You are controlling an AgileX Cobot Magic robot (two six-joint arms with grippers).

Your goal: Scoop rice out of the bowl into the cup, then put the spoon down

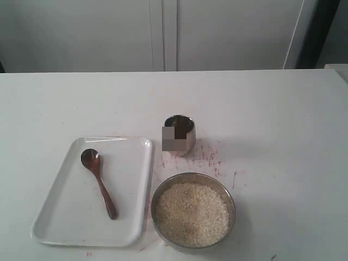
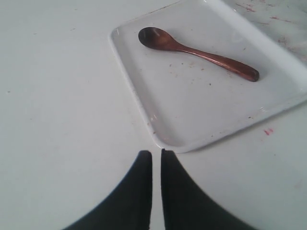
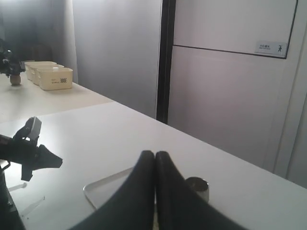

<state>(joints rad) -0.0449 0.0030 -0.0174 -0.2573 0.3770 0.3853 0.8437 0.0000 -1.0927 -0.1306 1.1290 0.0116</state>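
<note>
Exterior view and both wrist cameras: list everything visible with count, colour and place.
table: one, white, under everything
tray: one, white, left side
spoon: one, reddish-brown, on the tray
bowl: one, steel, right of tray
rice: one heap, off-white, in the bowl
cup: one, steel, centre, beyond the bowl
red marks: many, between cup and bowl
bins: at least two, cream, far background
left gripper: one, black, slightly open, near tray corner
right gripper: one, black, shut, raised

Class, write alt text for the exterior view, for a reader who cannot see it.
A wide steel bowl of rice sits nearest the camera on a white table, with a small steel cup beyond it. To their left, a wooden spoon lies on a white tray.
</note>
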